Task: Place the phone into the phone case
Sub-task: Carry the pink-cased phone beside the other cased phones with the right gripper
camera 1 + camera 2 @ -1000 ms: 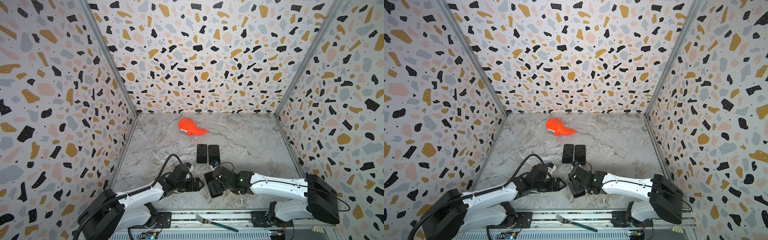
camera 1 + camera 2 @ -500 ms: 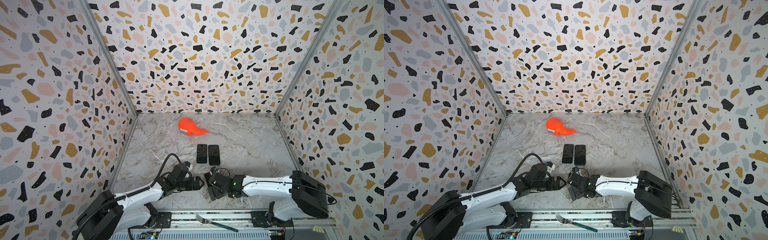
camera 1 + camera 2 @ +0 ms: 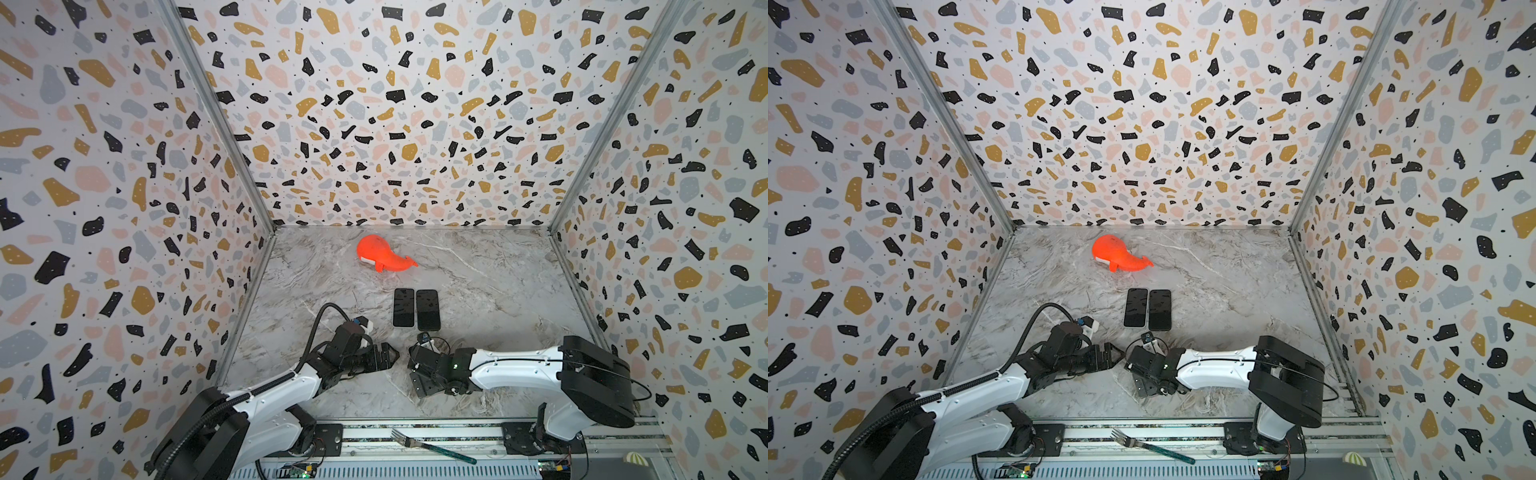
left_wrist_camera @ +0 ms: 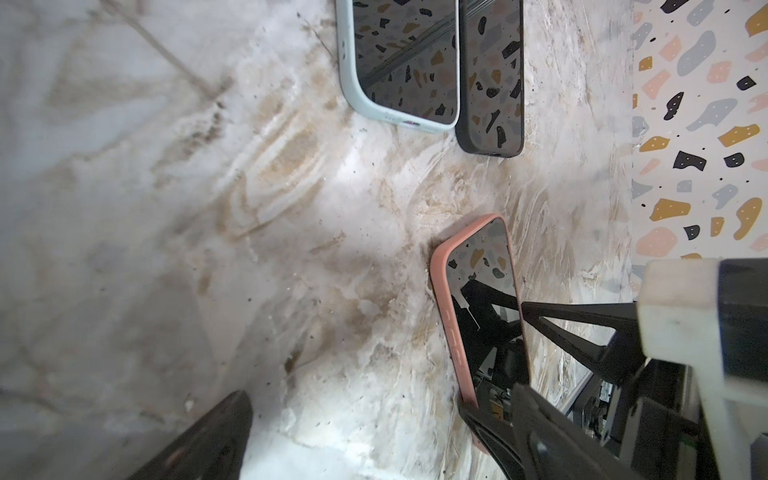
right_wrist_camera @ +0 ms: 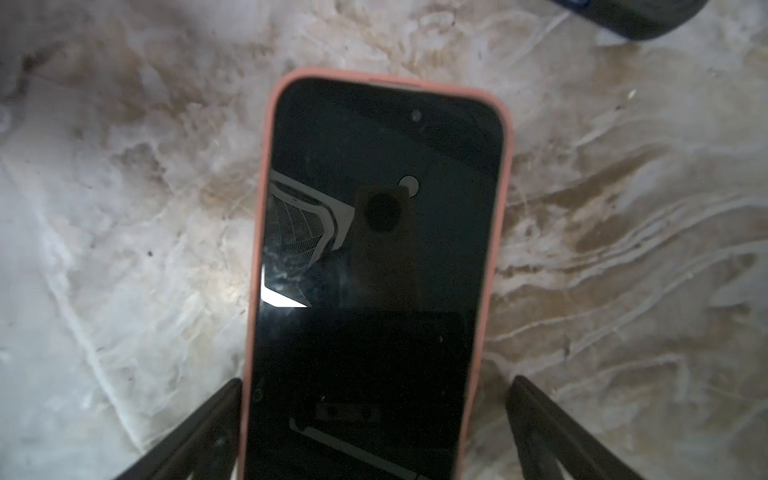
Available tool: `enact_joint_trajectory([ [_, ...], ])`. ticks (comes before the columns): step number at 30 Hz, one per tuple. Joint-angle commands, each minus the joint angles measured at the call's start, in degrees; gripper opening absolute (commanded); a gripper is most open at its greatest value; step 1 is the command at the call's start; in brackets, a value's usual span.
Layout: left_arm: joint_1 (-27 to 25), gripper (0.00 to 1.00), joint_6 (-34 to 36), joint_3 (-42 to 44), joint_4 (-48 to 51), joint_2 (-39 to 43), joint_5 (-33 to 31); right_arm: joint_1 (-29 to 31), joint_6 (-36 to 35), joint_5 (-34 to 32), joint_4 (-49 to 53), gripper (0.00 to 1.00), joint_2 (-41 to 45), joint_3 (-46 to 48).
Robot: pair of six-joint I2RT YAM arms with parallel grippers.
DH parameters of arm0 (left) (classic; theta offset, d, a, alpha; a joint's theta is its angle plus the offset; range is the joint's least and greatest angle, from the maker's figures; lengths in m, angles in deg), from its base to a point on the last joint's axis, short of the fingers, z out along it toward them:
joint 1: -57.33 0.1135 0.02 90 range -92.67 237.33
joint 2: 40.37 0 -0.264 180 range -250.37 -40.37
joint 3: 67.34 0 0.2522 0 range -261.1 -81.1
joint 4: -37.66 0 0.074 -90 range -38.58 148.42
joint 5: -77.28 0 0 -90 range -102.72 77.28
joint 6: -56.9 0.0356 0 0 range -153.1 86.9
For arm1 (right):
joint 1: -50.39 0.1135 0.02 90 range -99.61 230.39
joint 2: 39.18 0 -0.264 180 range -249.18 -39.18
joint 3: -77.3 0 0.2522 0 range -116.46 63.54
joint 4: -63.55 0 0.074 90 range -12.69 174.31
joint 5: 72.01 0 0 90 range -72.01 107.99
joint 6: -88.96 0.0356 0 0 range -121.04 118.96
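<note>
The phone (image 5: 374, 270) lies flat on the worktop (image 5: 124, 208), seated in the pink case (image 5: 259, 232), at lower centre of both top views under my right gripper (image 3: 417, 376). Its jaws stand spread astride it, the phone's long axis running straight out between them. My left gripper (image 3: 388, 357), jaws spread too, sits just left, empty

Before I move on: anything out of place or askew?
A fork lies on the front rail, off the table; an orange toy whale sits at the back. Neither suits a phone job.
</note>
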Motion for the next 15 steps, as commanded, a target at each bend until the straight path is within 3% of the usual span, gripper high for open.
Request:
enact_joint_trajectory([
  [1, 0.72, 1.0, 1.12, 3.25, 8.94, -1.95, -1.54, -0.07, 2.68, -0.34, 5.02, 0.89, -3.48, -0.64],
  [6, 1.09, 1.0, 1.35, 3.48, 8.77, -1.86, -1.3, 0.0, 3.52, -0.94, 6.14, 0.81, -3.17, -0.9],
  [15, 1.48, 1.0, 2.09, 3.13, 9.62, -0.83, -0.67, -1.39, 4.51, -2.19, 7.75, 0.76, -0.53, -1.65],
])
